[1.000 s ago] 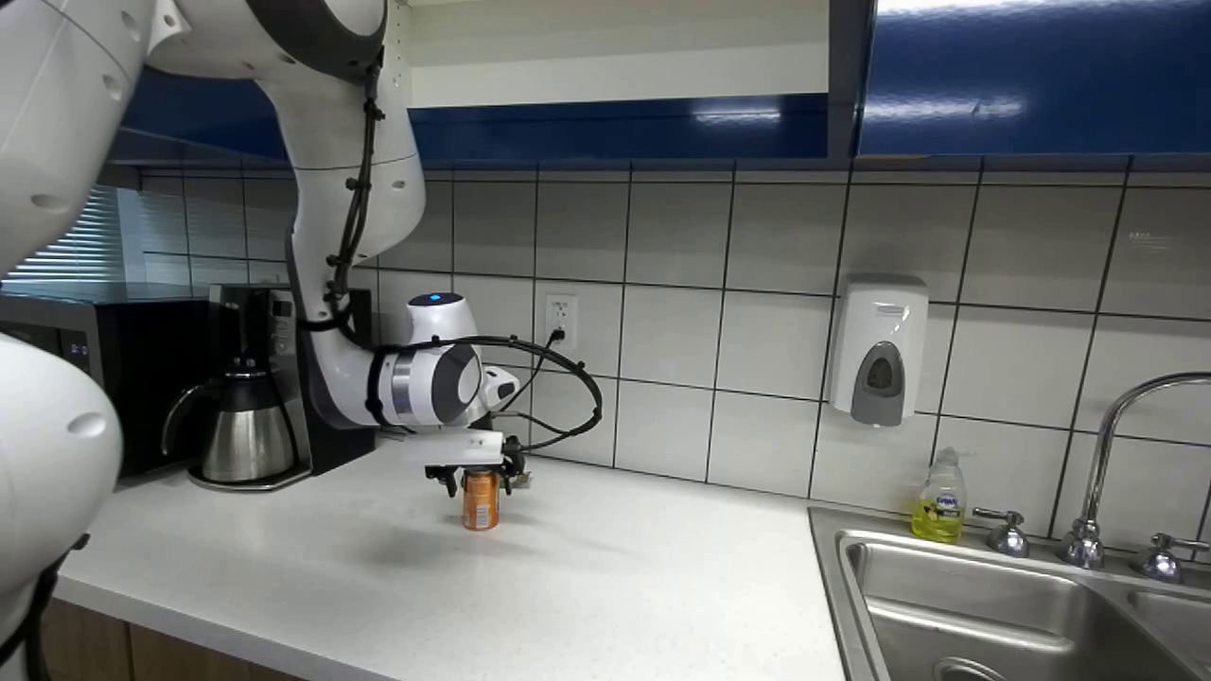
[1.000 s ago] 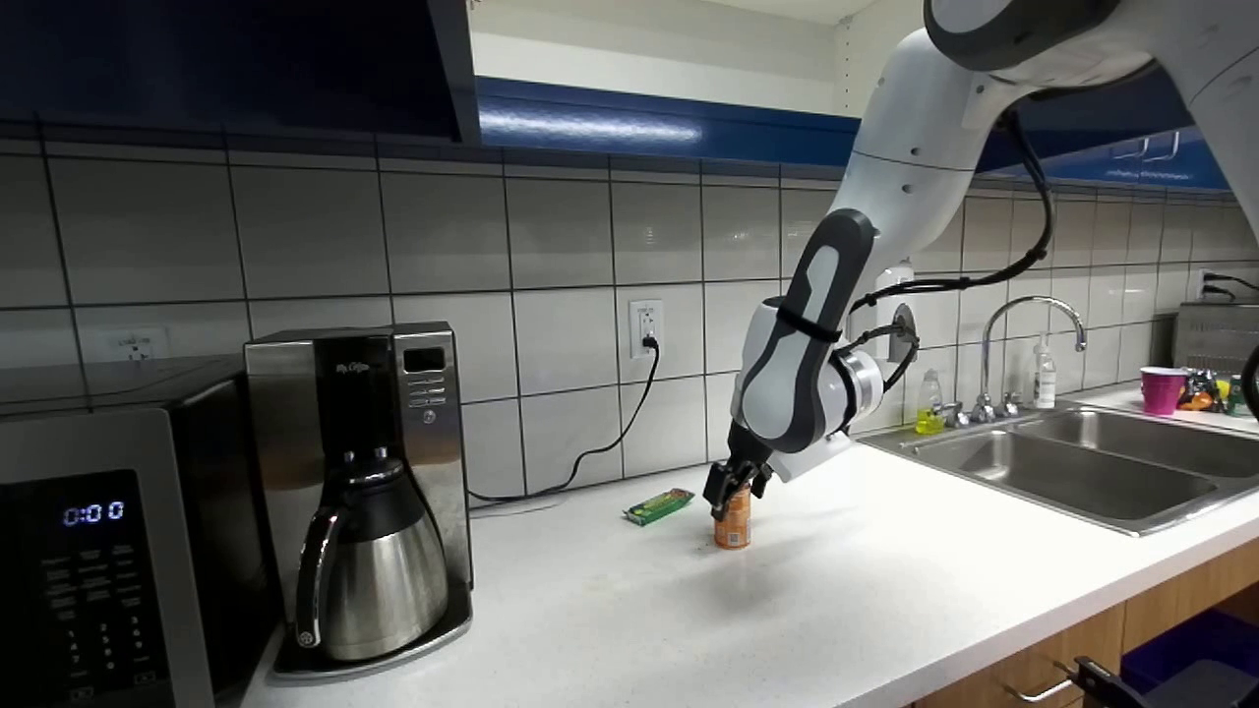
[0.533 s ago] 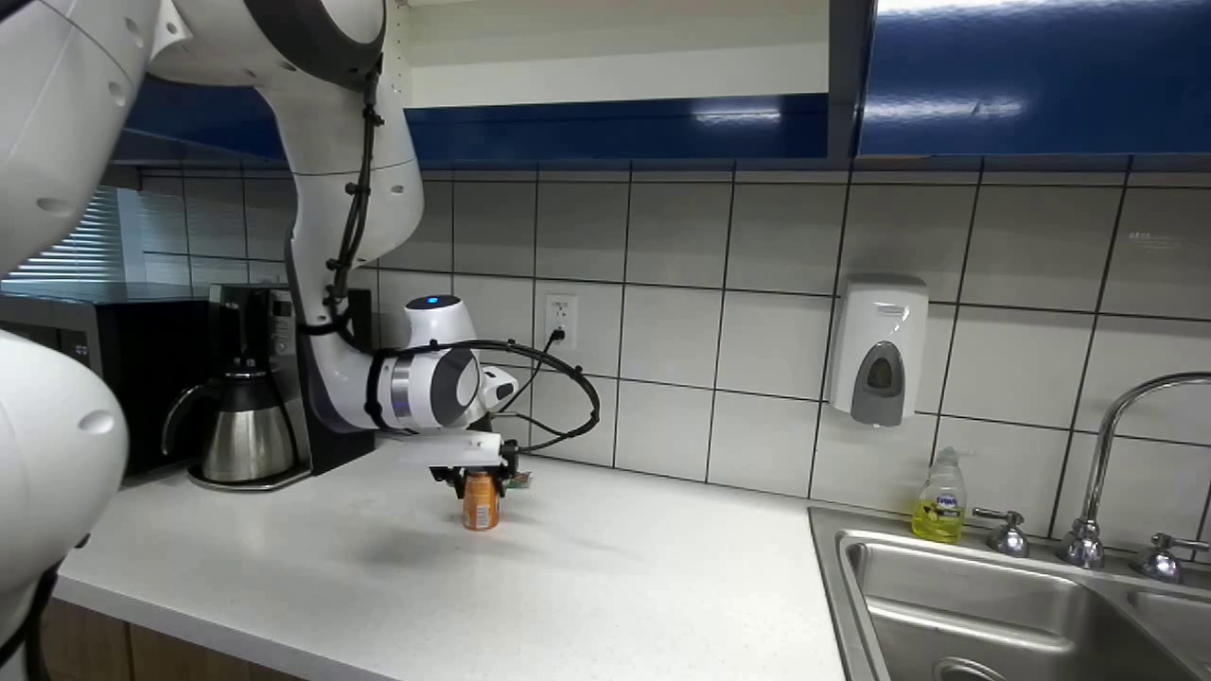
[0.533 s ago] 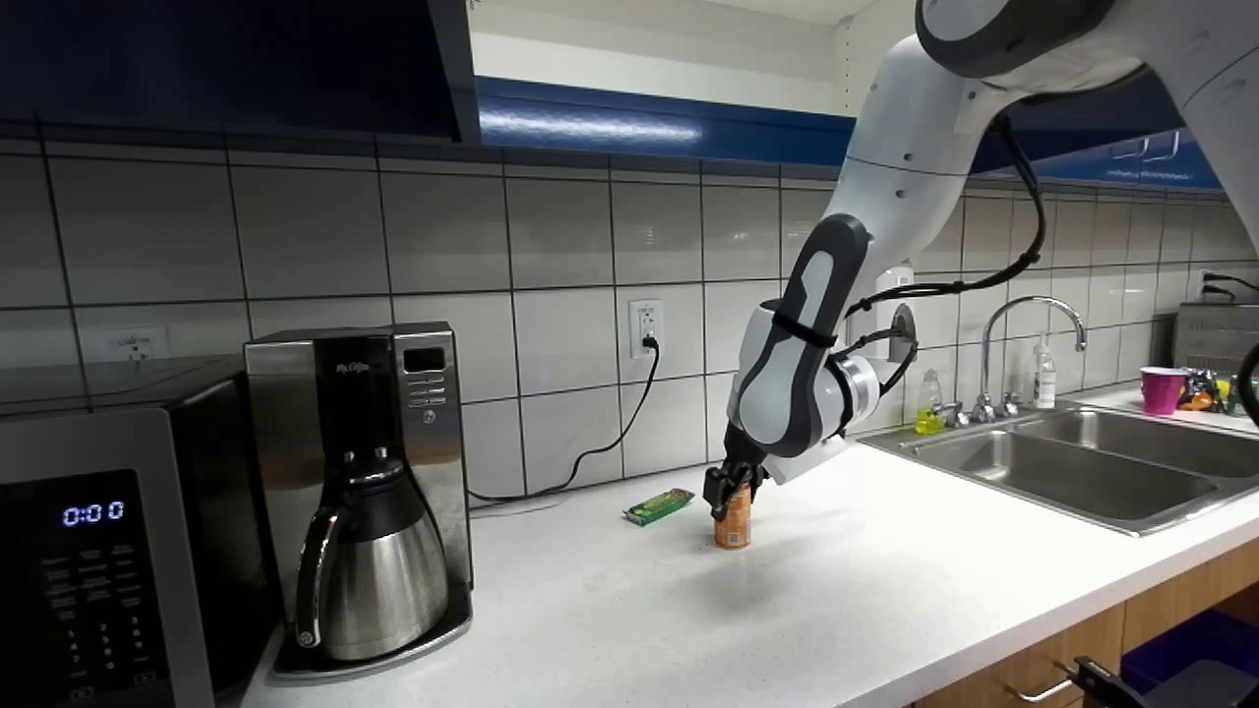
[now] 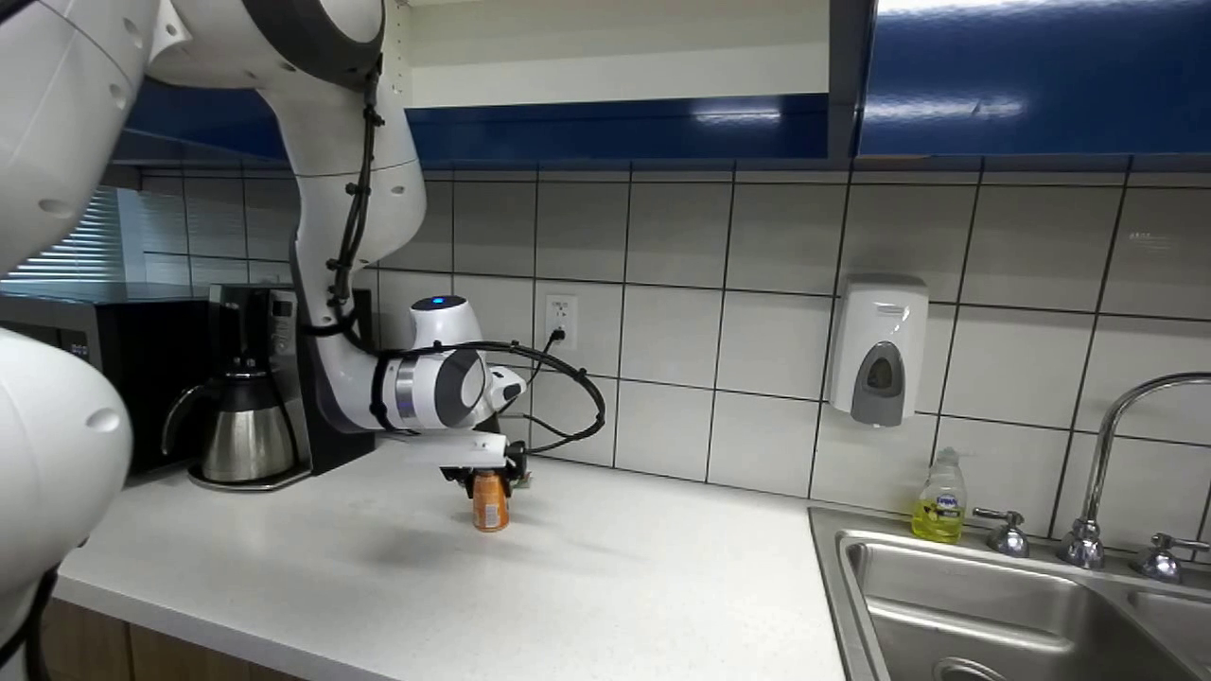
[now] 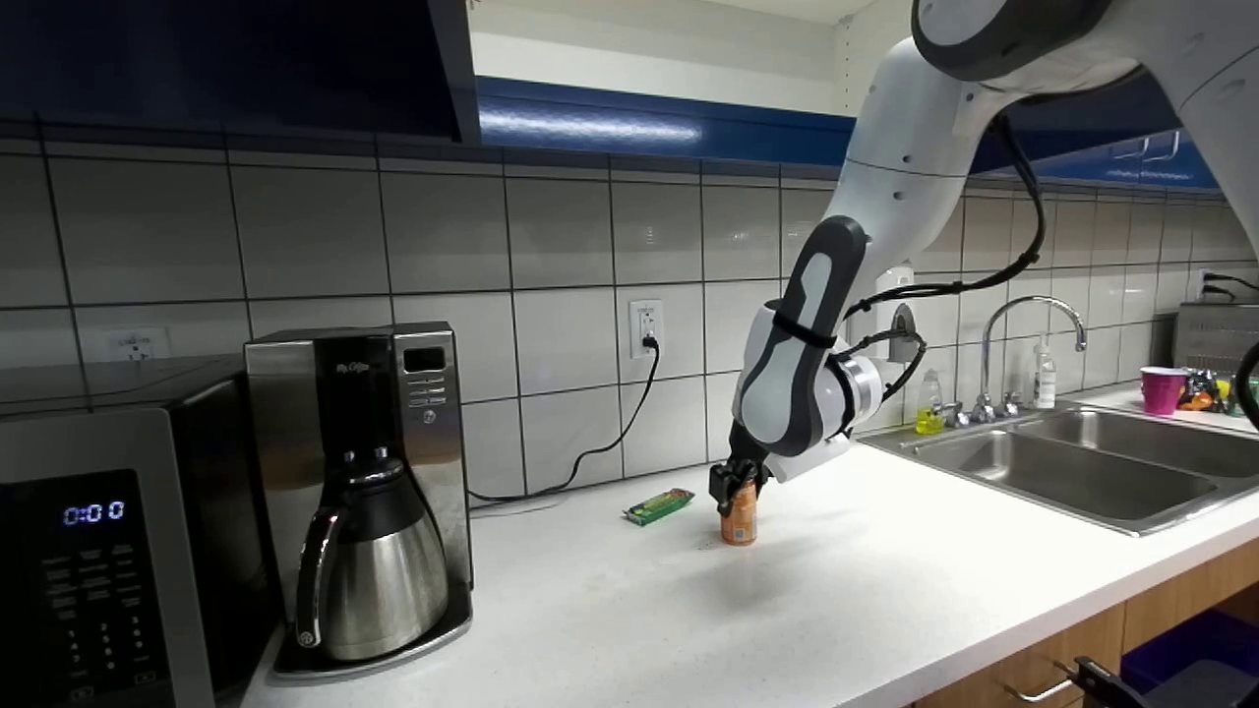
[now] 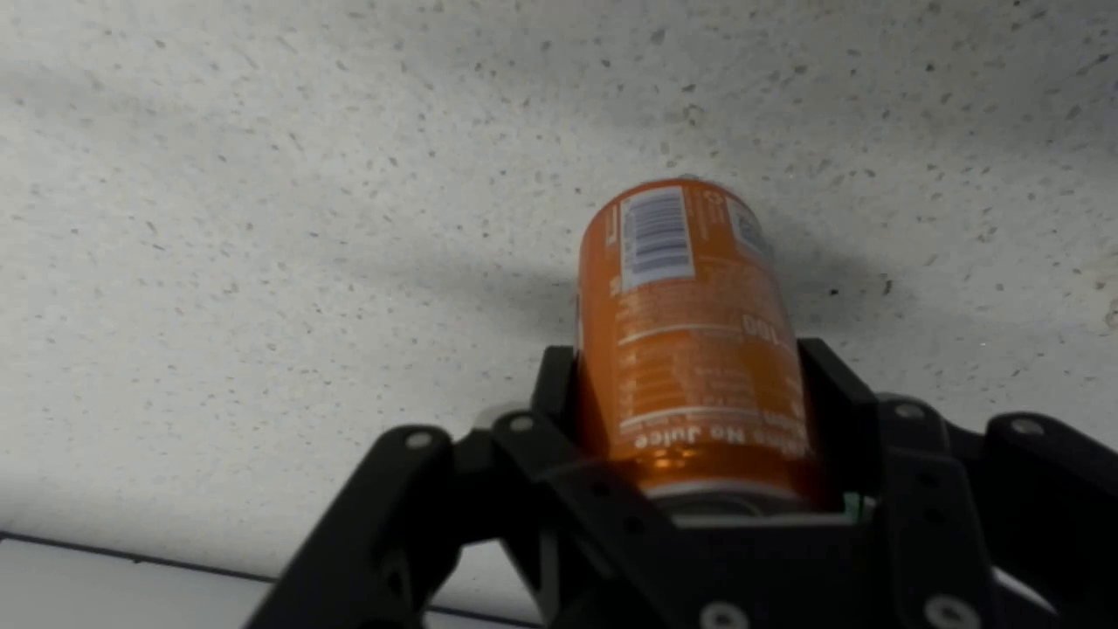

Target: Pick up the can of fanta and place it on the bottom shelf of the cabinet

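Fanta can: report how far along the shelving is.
Done: the hand looks closed on the can from both sides.
In progress: pickup, the can on or barely above the counter, unclear which.
Left: lifting it to the open cabinet and setting it inside.

The sink (image 6: 1072, 478), coffee maker (image 6: 443, 462) and microwave (image 6: 128, 541) mark this as a kitchen.

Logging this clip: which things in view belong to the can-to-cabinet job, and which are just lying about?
Job:
- can, upright
- gripper, closed on the can
- cabinet, where the can is meant to go

Just about:
- green packet
- coffee maker
- microwave
- dish soap
- pink cup
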Robot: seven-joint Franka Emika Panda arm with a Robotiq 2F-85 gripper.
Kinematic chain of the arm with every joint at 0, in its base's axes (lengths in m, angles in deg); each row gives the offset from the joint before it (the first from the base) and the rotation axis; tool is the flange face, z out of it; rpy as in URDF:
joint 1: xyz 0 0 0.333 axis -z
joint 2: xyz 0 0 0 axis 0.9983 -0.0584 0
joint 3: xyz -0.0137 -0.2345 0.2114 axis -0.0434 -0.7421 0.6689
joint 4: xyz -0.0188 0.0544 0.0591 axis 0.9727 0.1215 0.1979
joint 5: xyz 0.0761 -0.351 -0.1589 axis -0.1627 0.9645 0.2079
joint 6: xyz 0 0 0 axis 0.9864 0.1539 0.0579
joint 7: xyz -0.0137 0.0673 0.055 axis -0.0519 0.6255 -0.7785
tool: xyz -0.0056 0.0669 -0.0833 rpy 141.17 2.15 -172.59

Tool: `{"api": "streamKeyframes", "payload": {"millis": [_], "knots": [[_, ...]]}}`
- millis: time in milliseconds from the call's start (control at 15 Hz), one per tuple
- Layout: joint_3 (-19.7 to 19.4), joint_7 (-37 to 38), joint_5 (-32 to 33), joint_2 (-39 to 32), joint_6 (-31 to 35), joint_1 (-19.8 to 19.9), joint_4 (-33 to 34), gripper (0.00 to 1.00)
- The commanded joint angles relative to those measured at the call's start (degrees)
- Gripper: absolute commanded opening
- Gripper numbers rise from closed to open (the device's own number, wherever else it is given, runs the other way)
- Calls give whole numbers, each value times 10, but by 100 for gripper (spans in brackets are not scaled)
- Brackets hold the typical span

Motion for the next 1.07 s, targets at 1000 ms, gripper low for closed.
{"api": "streamKeyframes", "payload": {"millis": [1000], "knots": [[-62,47,94,285,-290,4,-59,39]]}}
